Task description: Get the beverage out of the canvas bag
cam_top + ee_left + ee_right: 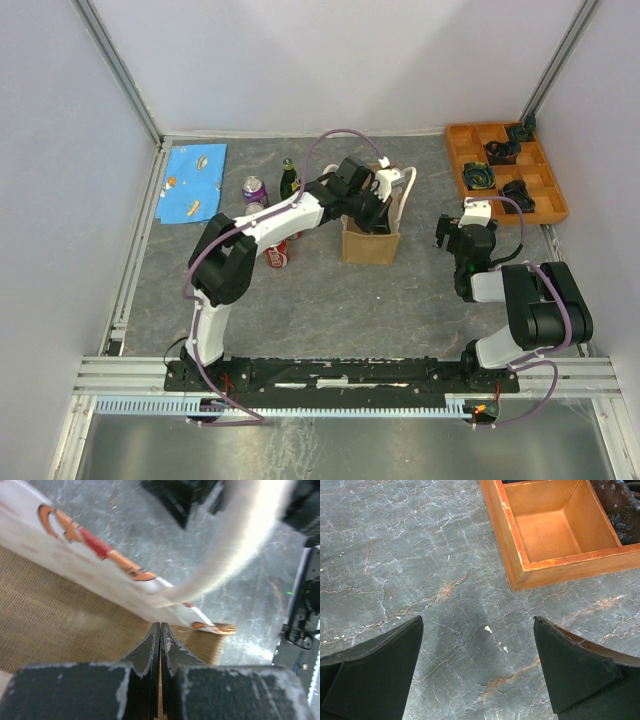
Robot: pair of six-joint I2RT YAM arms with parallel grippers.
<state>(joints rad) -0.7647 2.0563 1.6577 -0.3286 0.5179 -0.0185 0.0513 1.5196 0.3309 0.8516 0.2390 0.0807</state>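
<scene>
Bag [368,243] stands upright mid-worktop [300,310]. The left gripper [160,636] is right at its rim, fingers pressed together beside the white handle [235,545]; whether cloth is pinched between them, can't tell. Purple can [255,188], green bottle [289,178] and red can [278,256] sit left of the bag. Right gripper [477,620] hovers with fingers spread wide over the worktop, by the near corner of the tray [507,535].

Matt coarse-weave canvas bag [60,620] (rope handle [235,545] fuzzy).
</scene>
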